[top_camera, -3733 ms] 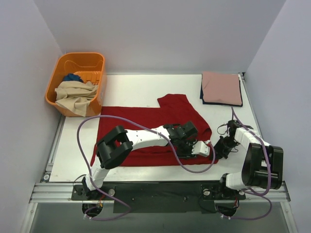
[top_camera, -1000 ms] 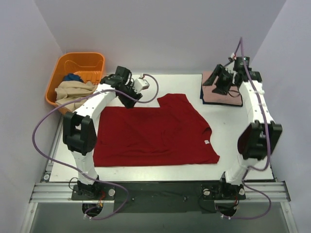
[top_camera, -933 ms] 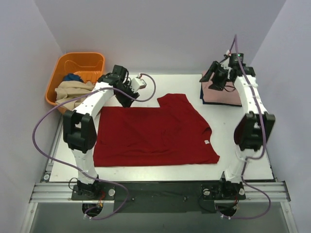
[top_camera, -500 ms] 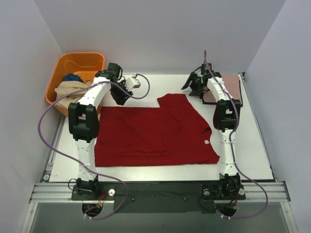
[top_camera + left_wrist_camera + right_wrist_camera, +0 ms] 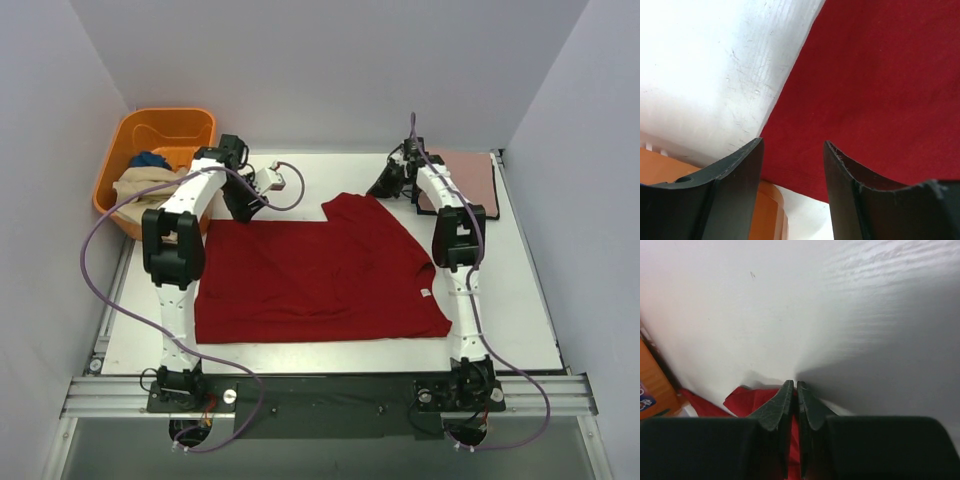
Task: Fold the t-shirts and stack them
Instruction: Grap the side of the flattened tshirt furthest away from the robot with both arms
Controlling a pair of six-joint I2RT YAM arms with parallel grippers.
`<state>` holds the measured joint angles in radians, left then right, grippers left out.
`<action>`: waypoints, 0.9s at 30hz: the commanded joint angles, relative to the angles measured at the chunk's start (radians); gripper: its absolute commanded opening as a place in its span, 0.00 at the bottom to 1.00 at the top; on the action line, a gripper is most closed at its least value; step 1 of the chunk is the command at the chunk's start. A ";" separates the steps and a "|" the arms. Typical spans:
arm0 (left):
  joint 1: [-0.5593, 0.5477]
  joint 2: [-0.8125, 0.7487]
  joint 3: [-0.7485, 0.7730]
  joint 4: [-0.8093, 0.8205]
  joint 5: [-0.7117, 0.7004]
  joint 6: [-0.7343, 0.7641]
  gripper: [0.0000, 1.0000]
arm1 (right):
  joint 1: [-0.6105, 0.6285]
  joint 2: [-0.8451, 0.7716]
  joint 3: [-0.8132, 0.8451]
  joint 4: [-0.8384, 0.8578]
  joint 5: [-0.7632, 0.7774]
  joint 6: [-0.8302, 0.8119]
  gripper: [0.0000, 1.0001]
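Top view: the dark red t-shirt lies flat and unfolded on the surface. A pink t-shirt sits folded at the far right, and a beige t-shirt waits in the basket.
Left wrist: the left gripper stands wide over the red shirt's edge.
Right wrist: the right gripper pinches a corner of it.

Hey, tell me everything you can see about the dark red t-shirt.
The dark red t-shirt is soft cloth, spread flat on the white table, with a stepped far edge and a small white tag near its right side. The right gripper pinches its far edge; the open left gripper hangs over its far left corner.
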<state>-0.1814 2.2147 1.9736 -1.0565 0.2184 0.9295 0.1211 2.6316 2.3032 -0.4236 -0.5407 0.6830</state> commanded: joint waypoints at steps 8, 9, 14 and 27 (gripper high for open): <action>0.042 0.069 0.110 -0.007 0.004 0.196 0.63 | -0.057 -0.279 -0.166 0.029 -0.090 -0.103 0.00; 0.040 0.076 0.125 -0.005 0.004 0.225 0.63 | -0.061 -0.304 -0.188 0.037 -0.096 -0.118 0.00; 0.025 0.176 0.242 -0.065 -0.037 0.331 0.61 | -0.087 -0.429 -0.307 0.057 -0.126 -0.217 0.00; 0.019 0.313 0.341 -0.226 -0.184 0.422 0.60 | -0.048 -0.452 -0.304 0.057 -0.171 -0.258 0.00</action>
<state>-0.1581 2.5275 2.3199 -1.2659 0.0883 1.3186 0.0628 2.2047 2.0022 -0.3748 -0.6857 0.4614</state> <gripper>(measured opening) 0.607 0.002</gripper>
